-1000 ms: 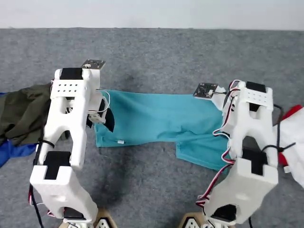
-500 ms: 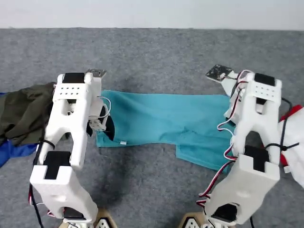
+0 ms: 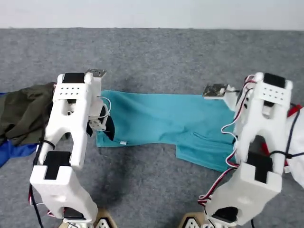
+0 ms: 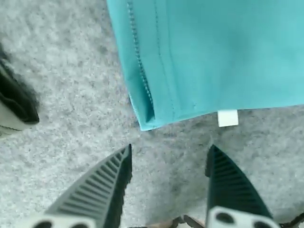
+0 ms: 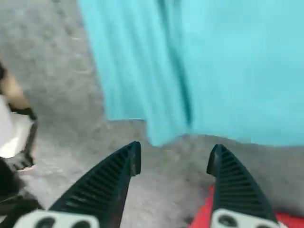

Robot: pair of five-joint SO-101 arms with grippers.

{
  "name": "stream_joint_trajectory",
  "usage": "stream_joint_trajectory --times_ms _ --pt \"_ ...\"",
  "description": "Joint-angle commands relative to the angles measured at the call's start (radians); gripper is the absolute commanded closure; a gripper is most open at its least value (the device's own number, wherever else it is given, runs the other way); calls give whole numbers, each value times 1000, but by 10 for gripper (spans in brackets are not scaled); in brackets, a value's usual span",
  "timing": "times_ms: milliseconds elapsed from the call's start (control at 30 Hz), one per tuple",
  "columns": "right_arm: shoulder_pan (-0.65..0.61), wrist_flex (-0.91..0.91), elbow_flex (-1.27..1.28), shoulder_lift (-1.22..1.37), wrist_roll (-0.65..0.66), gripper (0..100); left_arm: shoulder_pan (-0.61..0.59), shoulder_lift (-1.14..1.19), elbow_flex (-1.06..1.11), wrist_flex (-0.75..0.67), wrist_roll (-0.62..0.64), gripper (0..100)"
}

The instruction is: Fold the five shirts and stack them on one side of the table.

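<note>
A teal shirt (image 3: pixel 161 121) lies spread across the middle of the grey table, with its near right part folded over. My left gripper (image 4: pixel 168 164) hangs open just off the shirt's near left corner (image 4: pixel 147 118), close to a small white tag (image 4: pixel 227 118). Nothing is between its fingers (image 4: pixel 102 190). In the high view the left arm (image 3: pixel 71 114) stands over the shirt's left edge. My right gripper (image 5: pixel 173 159) is open above the teal shirt's (image 5: pixel 204 66) near right edge, holding nothing. The right arm (image 3: pixel 261 123) covers that end in the high view.
An olive shirt (image 3: pixel 23 111) lies bunched on a blue one (image 3: pixel 14 149) at the table's left edge. Red cloth (image 3: pixel 294 111) and white cloth (image 3: pixel 294 156) lie at the right edge, and the red cloth (image 5: pixel 204 216) also lies beside my right gripper. Bare grey carpet (image 3: pixel 156 57) stretches behind the teal shirt.
The right arm rose a little, shifted slightly to the right and opened its gripper at the shirt's right end, and the cloth there lies flatter. The left arm shifted slightly, then stayed still.
</note>
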Motion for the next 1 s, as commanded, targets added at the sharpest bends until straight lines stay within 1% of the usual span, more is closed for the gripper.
stream_joint_trajectory --times_ms 0,67,133,200,333,433,500,667,767,967 --pt "-44 45 75 -68 9 753 -6 -55 -16 21 -2 824" --pt "-47 45 164 -111 14 754 -11 -55 -41 34 -2 854" --pt "-53 45 272 -163 37 754 -41 -61 -67 34 3 859" --pt "-73 44 365 -220 78 753 -87 -83 -91 32 28 839" --pt "-128 42 491 -326 78 751 -164 -137 -154 32 37 771" --pt "-165 39 562 -375 78 751 -201 -175 -176 34 35 763" --pt "-176 10 595 -380 78 751 -218 -190 -173 34 35 763" --pt "-148 -145 615 -378 78 751 -235 -210 -113 34 35 763" --pt "-147 -188 615 -369 78 751 -235 -222 -87 34 35 764" --pt "-147 -254 612 -236 78 753 -235 -245 -71 34 35 764"
